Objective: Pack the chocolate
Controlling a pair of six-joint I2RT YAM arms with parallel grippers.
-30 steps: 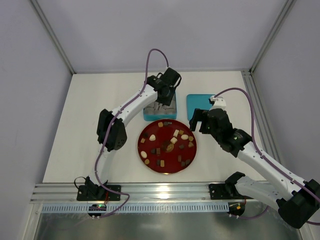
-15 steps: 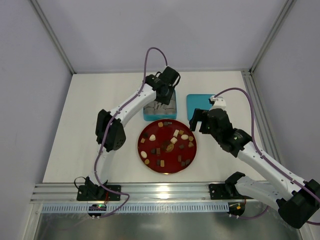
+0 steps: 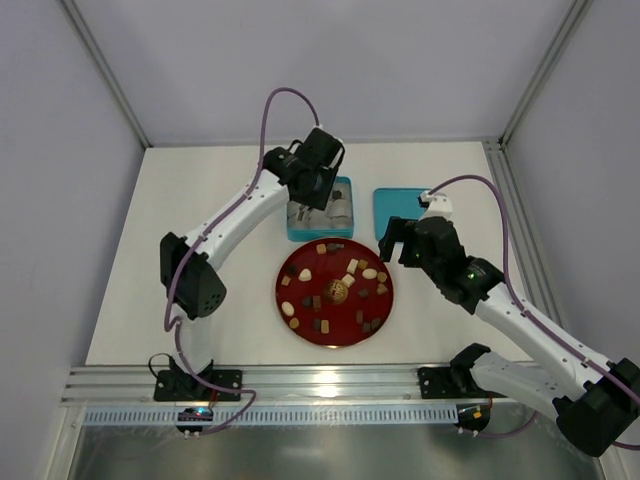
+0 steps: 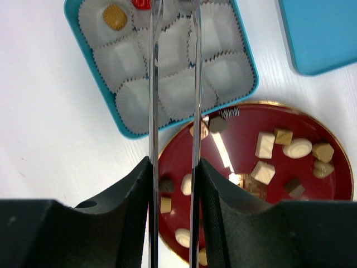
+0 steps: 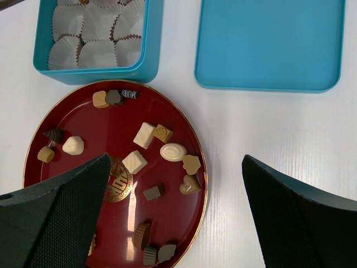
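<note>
The chocolate [image 3: 347, 281] lies as several brown, tan and cream pieces on a red plate [image 3: 300, 300]. They also show in the left wrist view [image 4: 265, 144] and the right wrist view [image 5: 144, 135]. A teal box [image 3: 320, 237] of white paper cups stands behind the plate. One cup holds a tan piece [image 4: 115, 17], and a red piece [image 4: 142, 4] lies beside it. My left gripper [image 3: 316, 200] hovers over the box; its long thin blades [image 4: 174, 11] stand slightly apart with nothing between them. My right gripper [image 3: 398, 243] is wide open and empty above the plate's right rim [image 5: 175, 162].
The teal lid [image 3: 395, 208] lies flat right of the box, also in the right wrist view [image 5: 270, 42]. The plate [image 5: 83, 120] nearly touches the box's front wall [image 5: 95, 75]. Metal frame posts and a rail border the white table.
The left arm's elbow has swung out to the left and its gripper has shifted slightly left and back over the box. The right arm has not moved.
</note>
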